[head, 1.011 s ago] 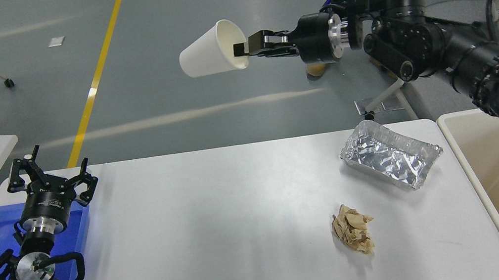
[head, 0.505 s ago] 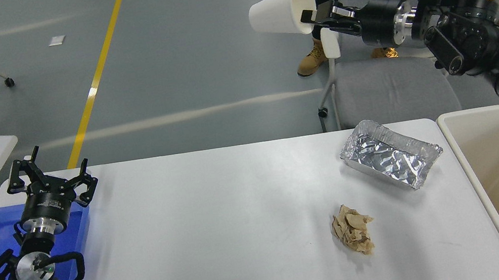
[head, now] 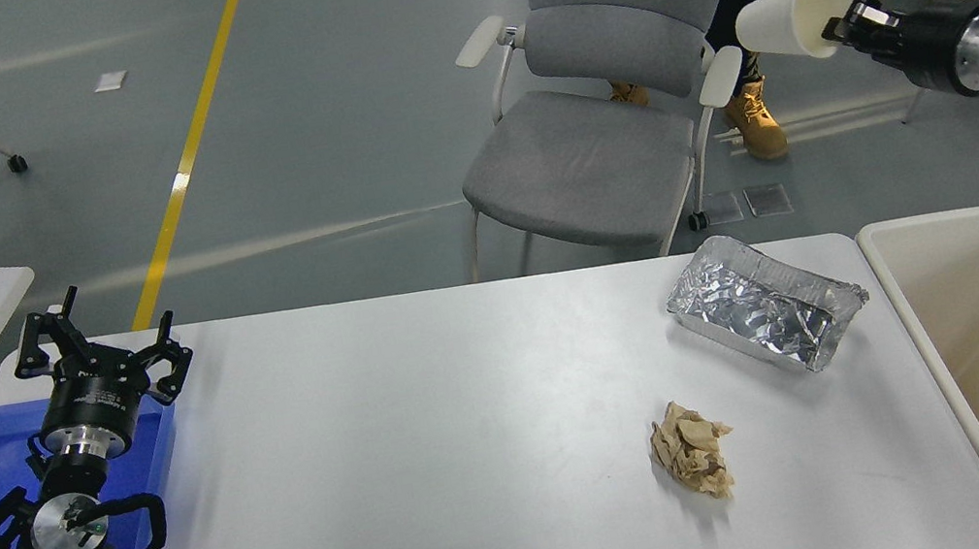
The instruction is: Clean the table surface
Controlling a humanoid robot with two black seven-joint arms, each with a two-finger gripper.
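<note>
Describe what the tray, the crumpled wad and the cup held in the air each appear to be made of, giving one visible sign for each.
Tray: thin aluminium foil, shiny silver, with creased, mirror-like walls.
Wad: probably brown paper, matte tan, crushed into sharp folds.
Cup: likely paper, matte white with a thin rim; plastic cannot be ruled out. The right claw grips its rim.

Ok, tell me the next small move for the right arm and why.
Probably bring the right gripper toward the robot until the white paper cup hangs over the beige bin, then let go. The cup is pinched at its rim, beyond the bin's far edge.
</note>
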